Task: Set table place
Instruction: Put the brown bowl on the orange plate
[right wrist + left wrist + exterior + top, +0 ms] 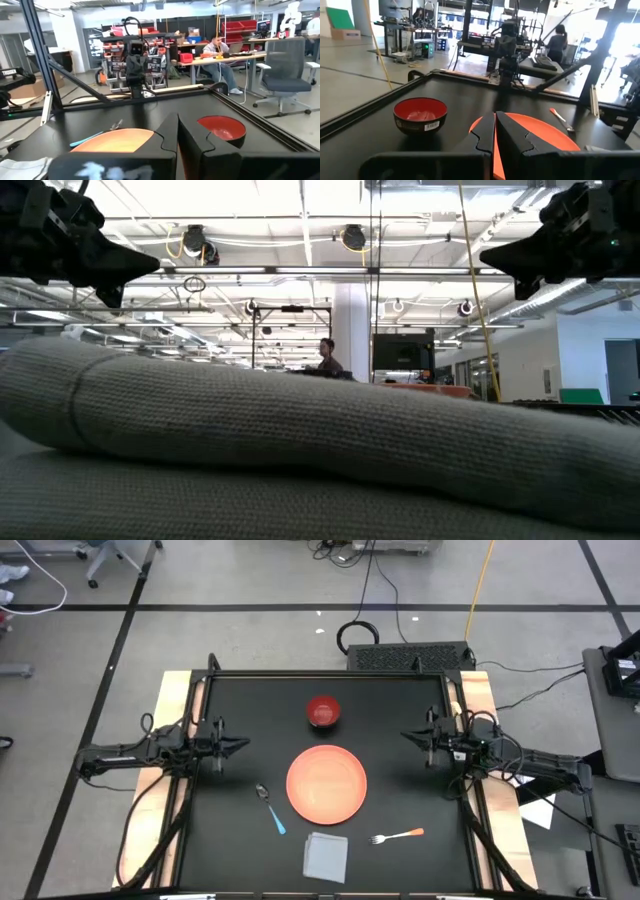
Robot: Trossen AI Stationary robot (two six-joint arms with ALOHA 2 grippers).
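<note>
Two clenched end effectors, left (243, 744) and right (406, 736), hover at opposite edges of the surface (230, 840); we judge the spoon (270, 807), long axis diagonal, nearer left, and the fork (397, 835) nearer right.

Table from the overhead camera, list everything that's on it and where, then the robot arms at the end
Table: one, matte black top.
Plate: one, orange, centre.
Bowl: one, red inside, beyond the plate.
Spoon: one, blue handle, left of the plate.
Fork: one, orange handle, near-right of the plate.
Napkin: one, grey, folded, near edge below the plate.
Left gripper: shut, above the left edge.
Right gripper: shut, above the right edge.
</note>
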